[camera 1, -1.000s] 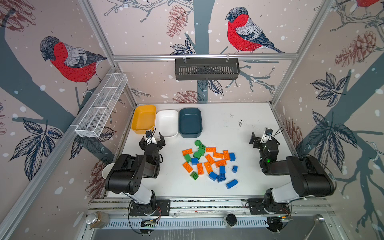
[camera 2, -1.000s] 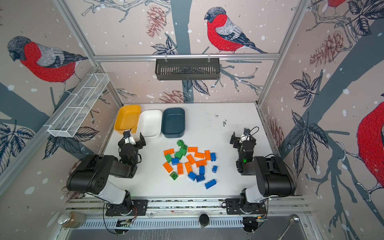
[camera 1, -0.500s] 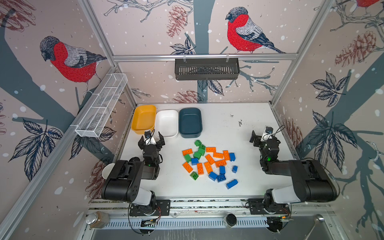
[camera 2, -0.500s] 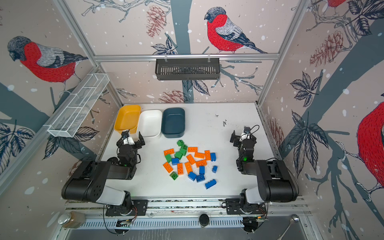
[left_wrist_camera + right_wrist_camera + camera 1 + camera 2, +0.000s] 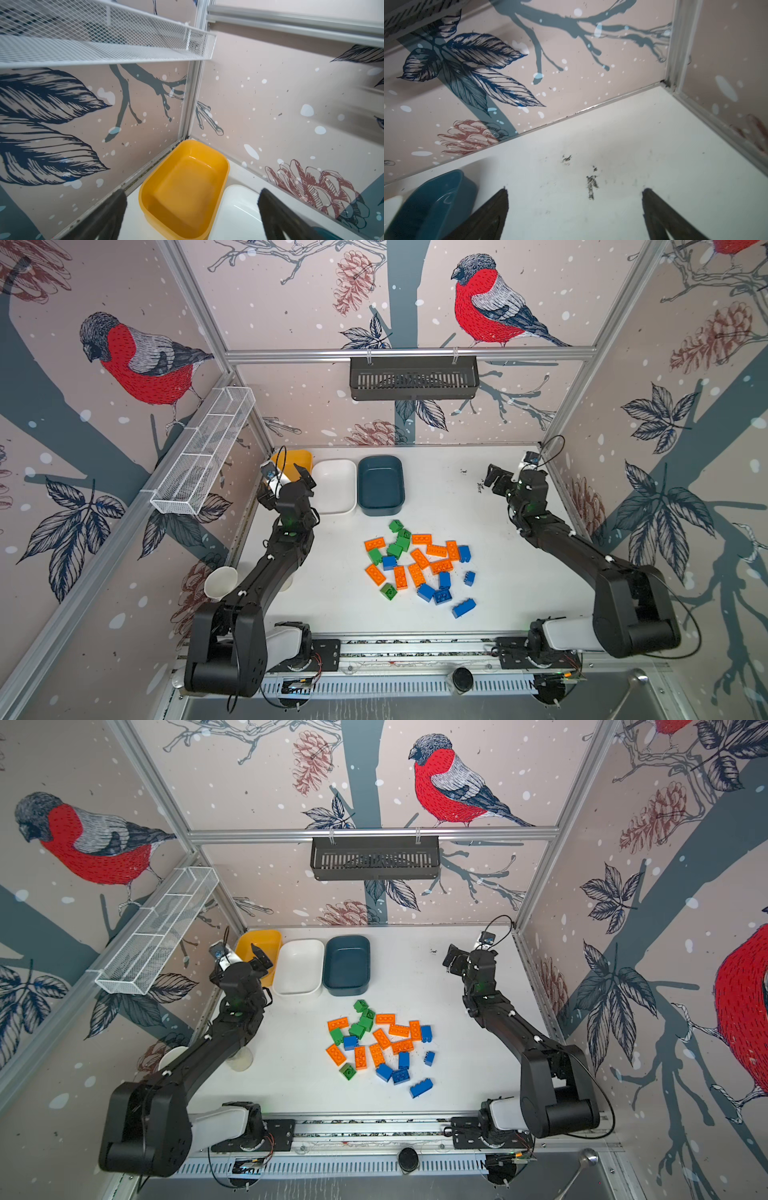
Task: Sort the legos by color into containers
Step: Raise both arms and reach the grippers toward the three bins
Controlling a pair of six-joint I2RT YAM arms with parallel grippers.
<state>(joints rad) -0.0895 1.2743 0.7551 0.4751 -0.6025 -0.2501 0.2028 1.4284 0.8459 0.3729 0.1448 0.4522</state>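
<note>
Our left gripper (image 5: 191,193) and right gripper (image 5: 575,191) hang open, empty; the bricks (image 5: 419,559) lie jumbled, so we risk dragging a wrong-coloured neighbour into a tub (image 5: 380,485).

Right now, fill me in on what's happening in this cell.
Two robot arms are set to sort legos by color, but nothing is sorted yet. The orange, green and blue bricks lie in a loose pile on the white table. The yellow tub, white tub and teal tub at the back are all empty. The left gripper hovers near the yellow tub, the right gripper over bare table near the far right corner; both have jaws open and hold nothing.
</note>
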